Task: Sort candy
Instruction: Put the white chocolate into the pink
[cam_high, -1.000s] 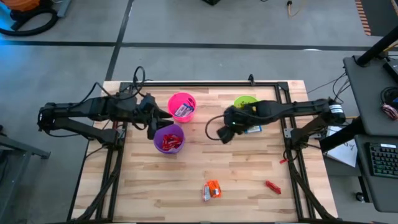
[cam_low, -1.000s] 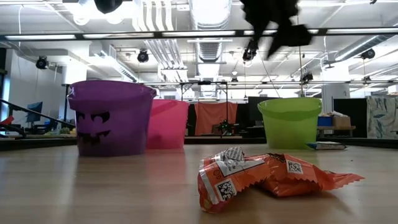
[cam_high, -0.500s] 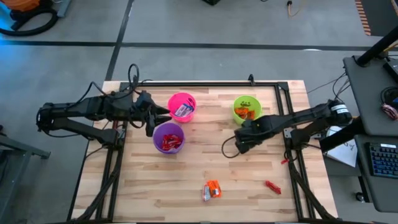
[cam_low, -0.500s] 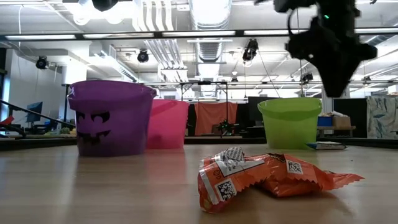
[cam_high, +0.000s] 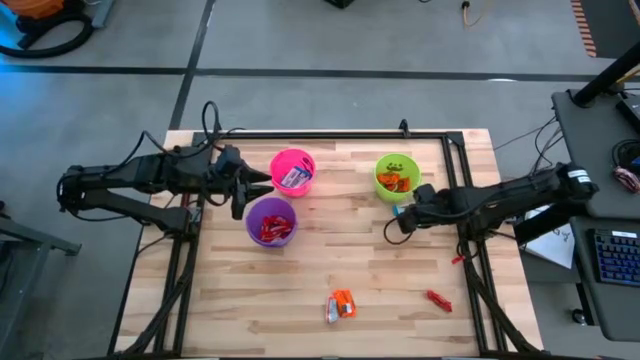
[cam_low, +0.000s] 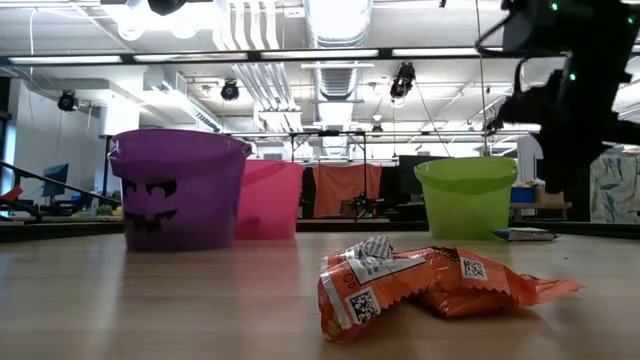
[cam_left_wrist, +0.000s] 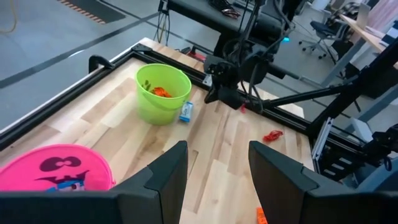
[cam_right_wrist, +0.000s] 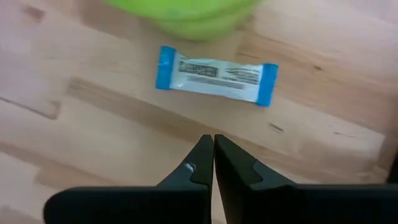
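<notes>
Three plastic cups stand on the pale wooden surface (cam_high: 330, 250): a pink cup (cam_high: 292, 172) and purple cup (cam_high: 271, 221) left of centre, a green cup (cam_high: 396, 174) upper right. The right claw (cam_right_wrist: 213, 163), pinched shut and empty, hangs over a slim blue-and-white candy bar (cam_right_wrist: 216, 75) just beside the green cup. The left claw (cam_left_wrist: 217, 163) hovers partly open near the pink cup. Orange-wrapped candies (cam_high: 342, 304) lie lower centre, a red-wrapped candy (cam_high: 438, 299) lower right.

Bright, even overhead light from ceiling strip lamps (cam_low: 340, 52); soft shadows on table (cam_high: 340, 255). Right wrist view motion-blurred; low view's foreground wrapper (cam_low: 420, 285) slightly soft.
</notes>
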